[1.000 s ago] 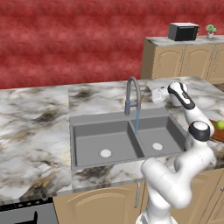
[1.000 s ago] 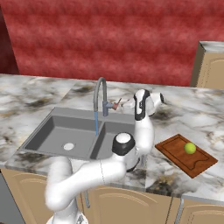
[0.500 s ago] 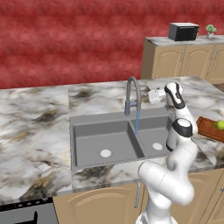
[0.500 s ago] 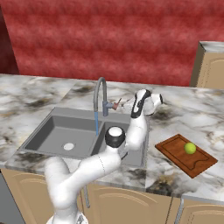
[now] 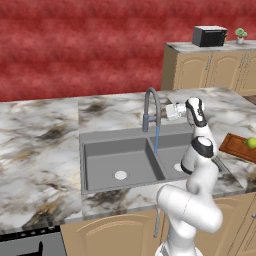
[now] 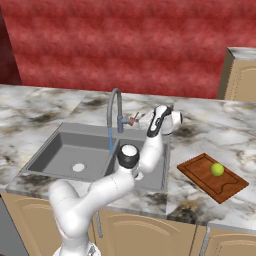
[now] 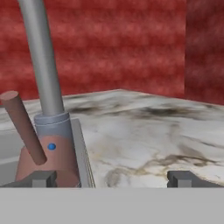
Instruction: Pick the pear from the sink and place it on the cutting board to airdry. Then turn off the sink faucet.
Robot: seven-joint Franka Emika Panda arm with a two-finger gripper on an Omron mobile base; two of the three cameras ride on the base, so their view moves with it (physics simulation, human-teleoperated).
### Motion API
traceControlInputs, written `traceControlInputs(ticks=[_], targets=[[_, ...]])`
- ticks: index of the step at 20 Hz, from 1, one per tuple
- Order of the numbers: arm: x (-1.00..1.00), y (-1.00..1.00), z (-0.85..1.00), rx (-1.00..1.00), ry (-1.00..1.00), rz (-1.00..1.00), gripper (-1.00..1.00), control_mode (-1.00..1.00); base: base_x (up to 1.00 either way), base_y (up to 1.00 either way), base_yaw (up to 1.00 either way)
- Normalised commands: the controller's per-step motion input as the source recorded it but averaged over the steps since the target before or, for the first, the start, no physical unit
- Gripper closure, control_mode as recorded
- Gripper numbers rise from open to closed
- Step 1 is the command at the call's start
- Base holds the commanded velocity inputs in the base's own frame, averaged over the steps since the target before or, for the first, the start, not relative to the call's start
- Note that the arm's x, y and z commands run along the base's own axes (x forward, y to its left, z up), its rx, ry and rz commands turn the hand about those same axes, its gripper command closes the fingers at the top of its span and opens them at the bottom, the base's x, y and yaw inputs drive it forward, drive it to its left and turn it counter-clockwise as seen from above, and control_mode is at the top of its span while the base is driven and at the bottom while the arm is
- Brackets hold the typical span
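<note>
beside the sink faucet (image 7: 48, 131), claw (image 7: 113, 178) wide open, empty.

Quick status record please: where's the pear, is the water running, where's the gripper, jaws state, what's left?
pear: on the cutting board, right of the sink
water: blue stream falling from the faucet spout, so on
gripper: level with the faucet's handle, just to its right
jaws: open, one tip in front of the faucet base, nothing held
left to do: turn faucet off
</note>
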Motion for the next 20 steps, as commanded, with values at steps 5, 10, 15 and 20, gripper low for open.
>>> traceControlInputs(ticks=[5,10,15,20], targets=[[0.55,-0.05,0.04,0.1,0.0,0.25,-1.0,-1.0,0.0,0.0,0.0],[0.59,0.0,0.17,0.07,0.0,0.3,-1.0,-1.0,0.0,0.0,0.0],[0.73,0.0,0.23,0.07,0.0,0.33,-1.0,-1.0,0.0,0.0,0.0],[0.7,0.0,0.44,0.03,0.01,0.43,-1.0,-1.0,0.0,0.0,0.0]])
